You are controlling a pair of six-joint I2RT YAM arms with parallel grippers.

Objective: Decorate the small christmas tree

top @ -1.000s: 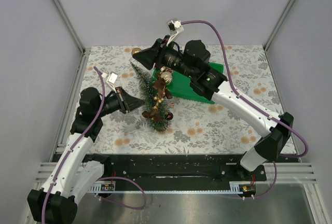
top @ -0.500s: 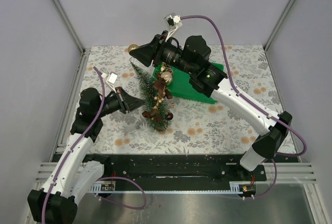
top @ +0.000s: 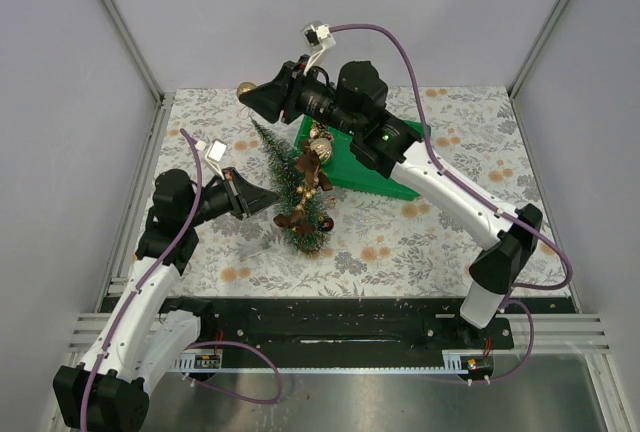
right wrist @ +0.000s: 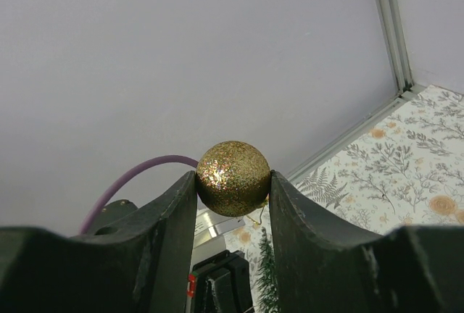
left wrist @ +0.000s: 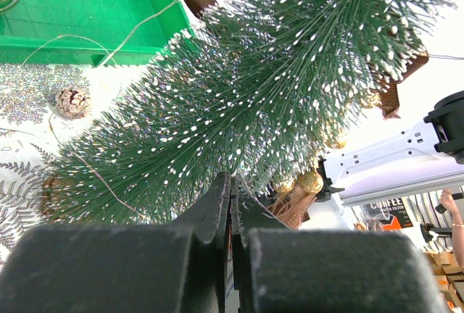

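Observation:
The small christmas tree (top: 292, 184) has its tip pointing to the back left and its wide end toward the front. Brown ribbon and gold beads (top: 308, 180) hang on it. My left gripper (top: 272, 197) is shut, its tips against the tree's lower bristles (left wrist: 239, 103); I cannot see anything held between them. My right gripper (top: 250, 95) is raised above the tree's tip, past the back left of the green tray. It is shut on a gold glitter ball (right wrist: 233, 177), held between both fingers. The tree's tip (right wrist: 268, 277) shows just below that ball.
The green tray (top: 385, 180) lies right of the tree, with ornaments (top: 320, 138) at its left end. A pine cone (left wrist: 72, 101) and a thin wire (left wrist: 94, 175) lie on the floral cloth by the tray (left wrist: 87, 16). Grey walls close in three sides.
My right arm has carried the gold ball up and to the left, away from the tray. The left arm and the tree have not moved.

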